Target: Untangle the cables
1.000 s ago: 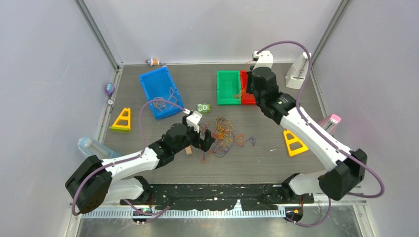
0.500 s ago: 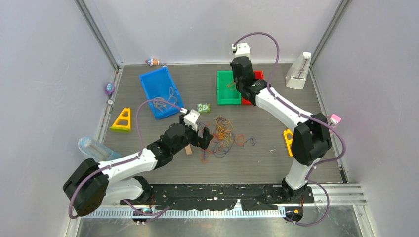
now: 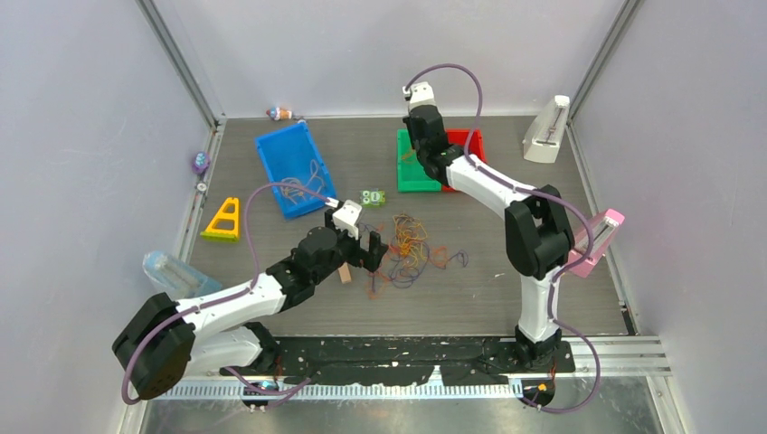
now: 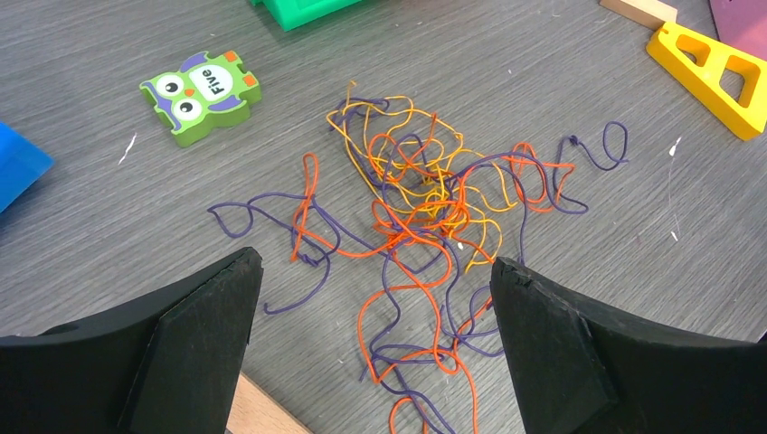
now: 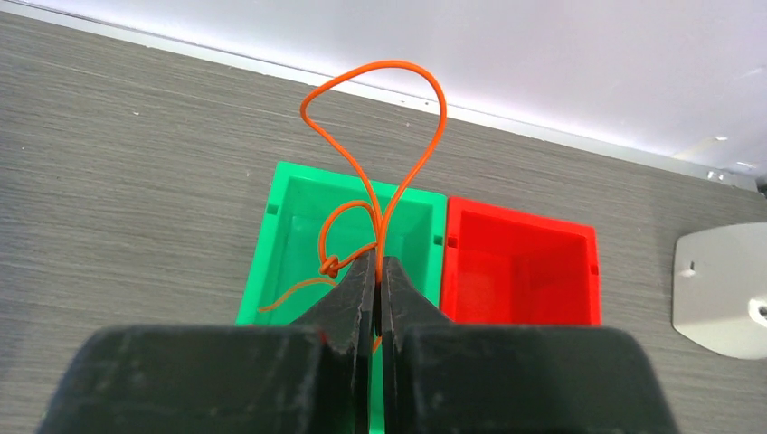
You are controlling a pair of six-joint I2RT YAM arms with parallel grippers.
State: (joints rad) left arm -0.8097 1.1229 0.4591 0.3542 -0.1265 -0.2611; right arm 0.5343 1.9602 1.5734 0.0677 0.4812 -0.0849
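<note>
change: right arm has swung left along the far edge, from over the red bin (image 5: 520,271) to over the green bin (image 5: 317,172). left arm has only crept slightly away from the pile.
meaning: looks like one strand is already out of the knot and about to be dropped in the green bin. most of the job is left.
right gripper (image 5: 380,267): fingers pressed together, pinching a single orange strand (image 5: 389,62).
strand heading: loop rises off the fingertips toward the far wall, long axis near-to-far. small knot and short tails hang just over the green bin.
left gripper (image 4: 375,262): jaws spread wide, holding nothing, straddling the near side of the pile.
cables (image 4: 425,199): orange, yellow and purple tangle on the table at mid-field, near-right of the owl block (image 4: 201,95).
pile axis: no single heading. spread runs more left-right, purple tails trailing out both sides.
</note>
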